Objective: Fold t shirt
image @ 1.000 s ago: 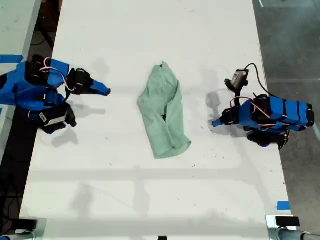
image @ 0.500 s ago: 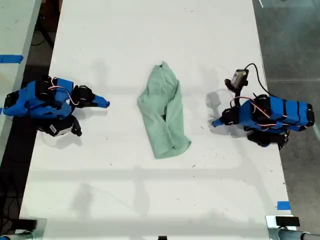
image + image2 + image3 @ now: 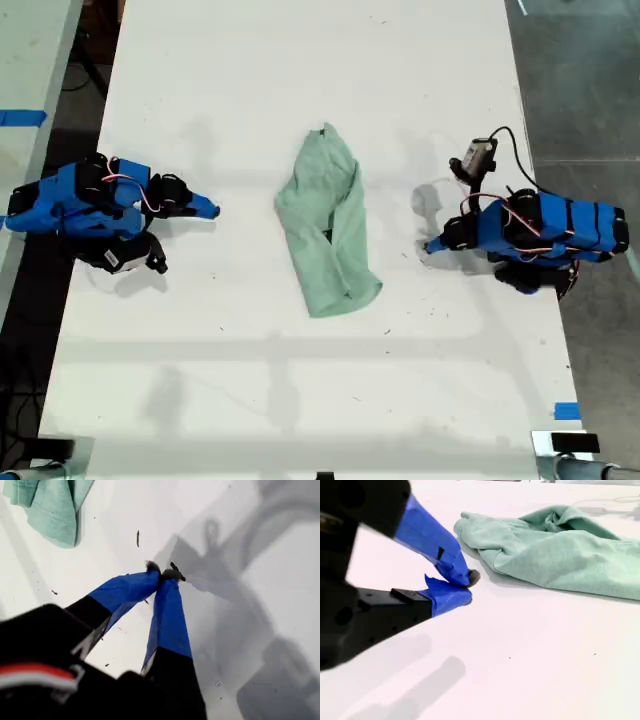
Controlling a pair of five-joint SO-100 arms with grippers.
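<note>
White tabletop [image 3: 300, 400] fills the exterior view, with the t shirt [image 3: 328, 225] lying rumpled at its middle. My first gripper [image 3: 162, 572] has its fingertips pressed together, holding nothing. My second gripper [image 3: 465, 587], also closed and empty, rests near the shirt's edge without touching it.

My first pincer [image 3: 164, 573] has its blue tips pressed together over the white surface [image 3: 260, 580], well apart from the t shirt [image 3: 50, 507].
</note>
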